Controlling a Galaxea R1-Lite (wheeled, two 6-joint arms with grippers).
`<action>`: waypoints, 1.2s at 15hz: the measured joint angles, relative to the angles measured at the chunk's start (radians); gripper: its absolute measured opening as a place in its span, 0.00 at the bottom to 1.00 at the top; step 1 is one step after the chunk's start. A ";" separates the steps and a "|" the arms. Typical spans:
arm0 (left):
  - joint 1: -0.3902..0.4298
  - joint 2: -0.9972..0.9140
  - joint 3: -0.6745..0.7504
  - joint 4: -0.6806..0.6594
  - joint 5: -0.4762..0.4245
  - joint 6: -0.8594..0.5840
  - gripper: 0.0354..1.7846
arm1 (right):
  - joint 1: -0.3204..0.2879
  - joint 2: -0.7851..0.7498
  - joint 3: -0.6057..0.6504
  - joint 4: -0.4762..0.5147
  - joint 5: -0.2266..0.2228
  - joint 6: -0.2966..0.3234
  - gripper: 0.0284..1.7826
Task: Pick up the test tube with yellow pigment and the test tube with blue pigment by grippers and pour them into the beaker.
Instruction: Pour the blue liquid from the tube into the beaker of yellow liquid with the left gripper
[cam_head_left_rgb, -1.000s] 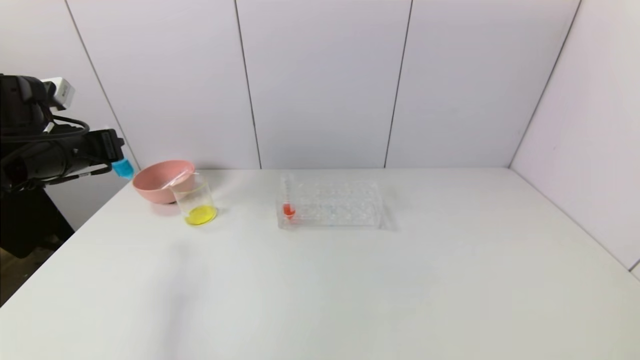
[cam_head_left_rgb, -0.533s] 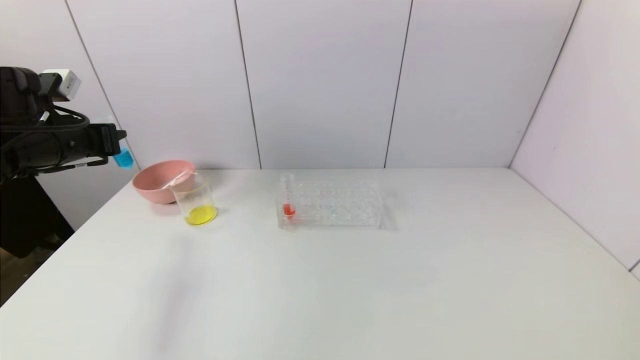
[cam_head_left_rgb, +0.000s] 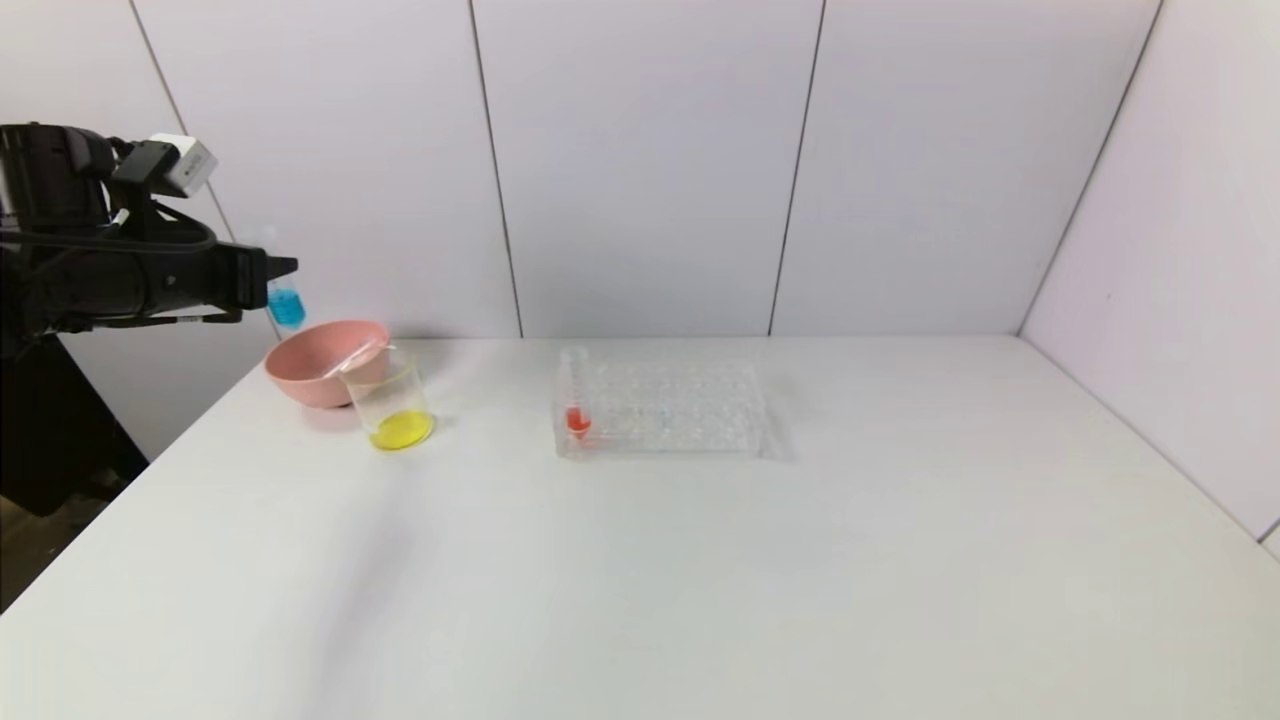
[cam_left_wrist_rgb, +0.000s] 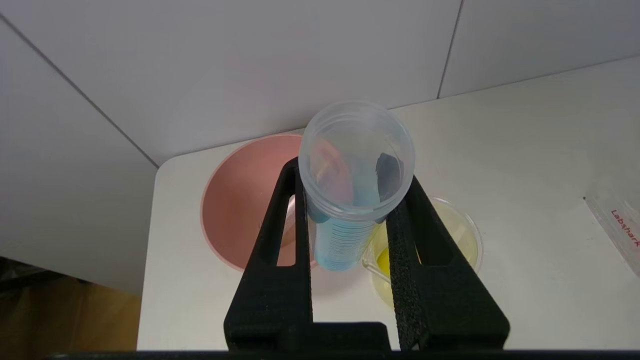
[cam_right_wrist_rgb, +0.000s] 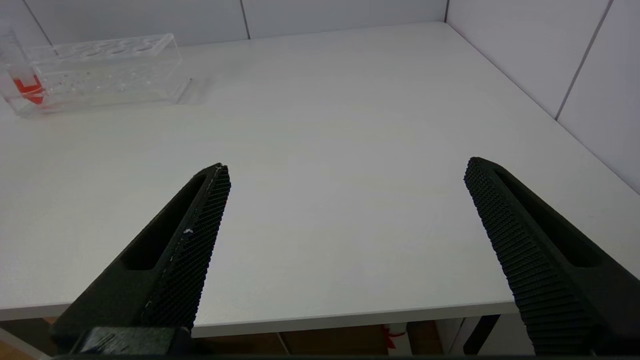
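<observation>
The left gripper (cam_head_left_rgb: 283, 270) hung in the air off the far left corner of the table (cam_head_left_rgb: 700, 580). Its two black fingers (cam_left_wrist_rgb: 280, 240) were squeezed tight around the test tube with blue pigment (cam_left_wrist_rgb: 350, 200). The tube stood almost straight up between them, open end at the top and blue water at the bottom, poking out just under the fingertips.

Right below the tube and a little in front of the gripper sat a pink bowl (cam_head_left_rgb: 320, 365). The beaker (cam_head_left_rgb: 392, 402) stood just past the bowl, touching or almost touching it, lower than the gripper and a bit more toward the middle of the table. It had yellow water in the bottom. A thin clear tube (cam_head_left_rgb: 352, 356) lay slanted in the bowl, and I could not tell what it was.

Farther away from the gripper, near the middle of the table, stood a clear tube rack (cam_head_left_rgb: 665, 410) with one tube of red-orange water (cam_head_left_rgb: 576, 400) in its end nearest the beaker.

The right gripper (cam_right_wrist_rgb: 345, 190) waited low at the near edge of the table, well apart from everything, its fingers spread wide with nothing between them.
</observation>
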 joint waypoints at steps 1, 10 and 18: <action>0.004 0.014 -0.024 0.021 -0.034 0.029 0.24 | 0.000 0.000 0.000 0.000 0.000 0.000 0.96; 0.127 0.126 -0.339 0.379 -0.344 0.496 0.24 | 0.000 0.000 0.000 0.000 0.000 0.000 0.96; 0.140 0.297 -0.652 0.682 -0.448 0.902 0.24 | 0.000 0.000 0.000 0.000 0.000 0.000 0.96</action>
